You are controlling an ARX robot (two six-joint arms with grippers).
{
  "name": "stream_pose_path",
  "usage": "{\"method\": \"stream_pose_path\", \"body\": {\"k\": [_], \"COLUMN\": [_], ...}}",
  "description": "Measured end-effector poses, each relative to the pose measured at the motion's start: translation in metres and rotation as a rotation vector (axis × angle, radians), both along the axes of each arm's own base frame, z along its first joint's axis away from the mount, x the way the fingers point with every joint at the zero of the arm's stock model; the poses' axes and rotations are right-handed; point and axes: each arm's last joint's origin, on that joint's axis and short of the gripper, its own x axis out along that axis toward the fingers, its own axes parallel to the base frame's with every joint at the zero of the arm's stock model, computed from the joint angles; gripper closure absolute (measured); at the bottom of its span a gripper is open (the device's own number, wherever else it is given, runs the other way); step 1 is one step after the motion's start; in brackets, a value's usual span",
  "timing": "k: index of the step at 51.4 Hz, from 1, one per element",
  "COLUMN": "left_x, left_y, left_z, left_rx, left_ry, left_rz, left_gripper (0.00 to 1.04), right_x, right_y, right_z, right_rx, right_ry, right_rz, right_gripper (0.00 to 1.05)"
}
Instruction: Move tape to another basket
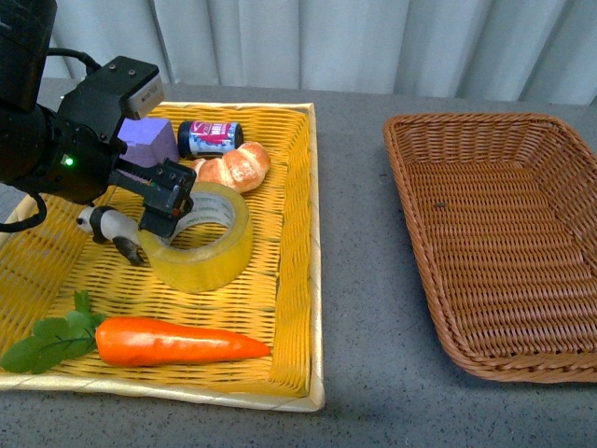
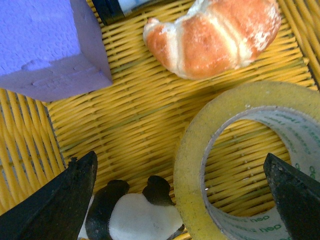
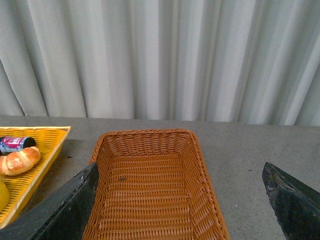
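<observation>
At the near edge of the yellow tray [image 1: 315, 280] a carrot [image 1: 177, 343] lies lengthwise, clear of the work. Just beyond it the tape [image 1: 210, 247] rests flat on the weave with its hole facing up, which leaves its wall open to a pinch from above. The left gripper [image 1: 145, 233] is set for that: in the left wrist view its fingers stand wide, one over the core and the other outside the roll beside a small panda toy [image 2: 135, 212] — so the jaws straddle the wall nearest the arm and have not closed on it. Whether either finger touches the roll I cannot tell. The panda sits very near the outer finger and could get nudged as the jaws close. Further back lie a croissant [image 1: 233, 168], a can [image 1: 211, 137] and a purple block [image 1: 149, 142], all apart from the roll. Across a strip of grey table [image 1: 359, 280] the brown basket [image 1: 504, 243] has nothing in it and is ready to take the roll. The right gripper [image 3: 180, 200] faces the basket from a distance, fingers spread wide and holding nothing; it likely has no part in the grasp — the roll is on the left arm's side. A pale curtain [image 3: 160, 60] closes the far side.
</observation>
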Motion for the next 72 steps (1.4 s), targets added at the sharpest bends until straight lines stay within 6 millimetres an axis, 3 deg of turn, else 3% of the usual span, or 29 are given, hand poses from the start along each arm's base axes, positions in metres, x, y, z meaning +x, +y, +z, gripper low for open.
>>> {"method": "stream_pose_path", "body": {"k": [34,41,59,63,72], "left_x": [0.01,0.011,0.012,0.013,0.013], "left_y": [-0.008,-0.008,-0.009,-0.01,-0.01], "left_z": [-0.013,-0.013,-0.012,-0.011,-0.005], "left_rx": [0.104,0.106,0.087,0.085,0.068], "left_ry": [-0.014,-0.022,-0.015,-0.019,-0.023], "left_rz": [-0.031,-0.02,-0.044,-0.042,-0.066], "left_gripper": [0.06,0.33,0.84,0.89,0.89], "right_x": [0.0,0.0,0.0,0.0,0.0], "right_y": [0.0,0.0,0.0,0.0,0.0], "right_z": [0.0,0.0,0.0,0.0,0.0], "right_rx": [0.0,0.0,0.0,0.0,0.0], "right_ry": [0.0,0.0,0.0,0.0,0.0], "right_rz": [0.0,0.0,0.0,0.0,0.0], "right_gripper": [0.09,0.09,0.09,0.09,0.09]}}
